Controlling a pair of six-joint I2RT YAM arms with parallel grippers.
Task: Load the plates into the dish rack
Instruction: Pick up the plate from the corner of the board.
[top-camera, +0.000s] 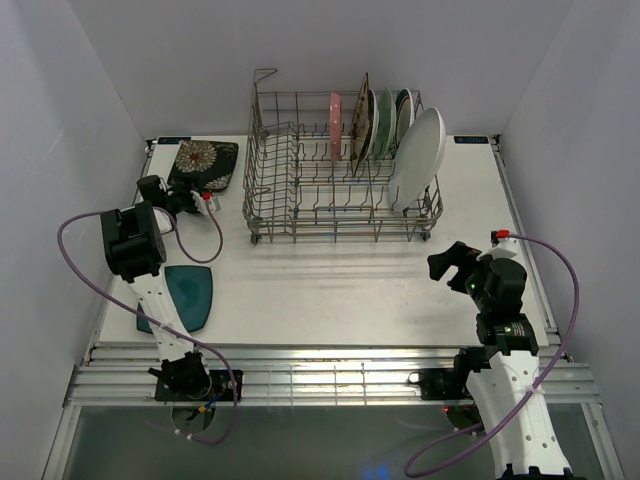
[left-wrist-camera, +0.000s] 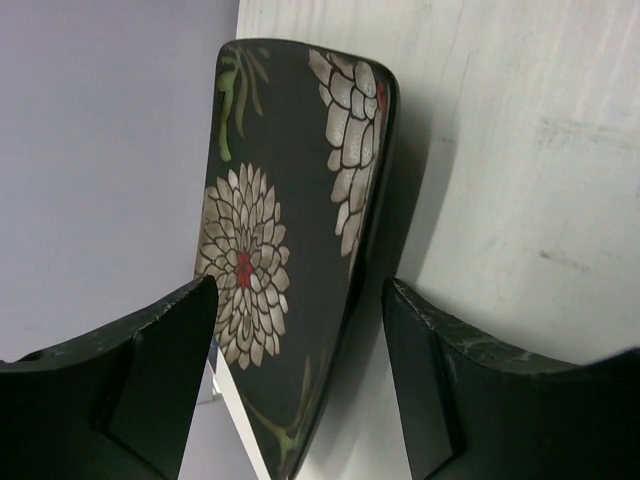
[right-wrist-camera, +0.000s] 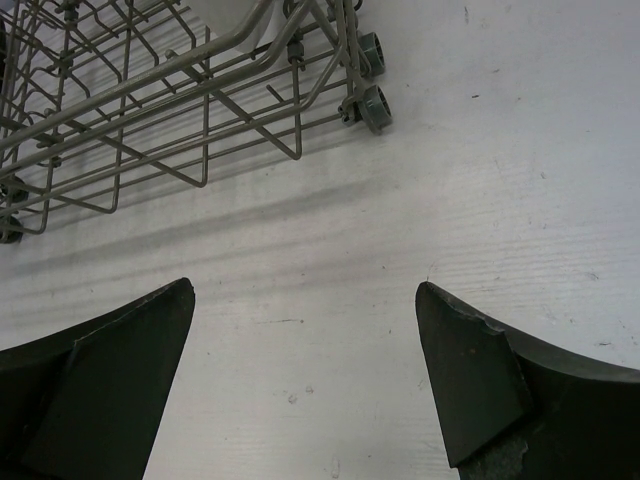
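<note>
though unclear from above, the left claw (left-wrist-camera: 300, 292) gapes wide astride the black floral plate (left-wrist-camera: 285, 140).

Black floral square plate (left-wrist-camera: 290, 200) lies flat, edge between left gripper's (left-wrist-camera: 300, 295) spread jaws; teal plate (top-camera: 193, 295) in front of it, dish rack (top-camera: 265, 165) with upright plates off right.

This is a robotics lab test cell: plain white panels (top-camera: 90, 80) box in a white worktop (top-camera: 330, 290), with a cabled left arm (top-camera: 150, 290) and right arm (top-camera: 510, 370) bolted to aluminium rails (top-camera: 330, 385).
</note>
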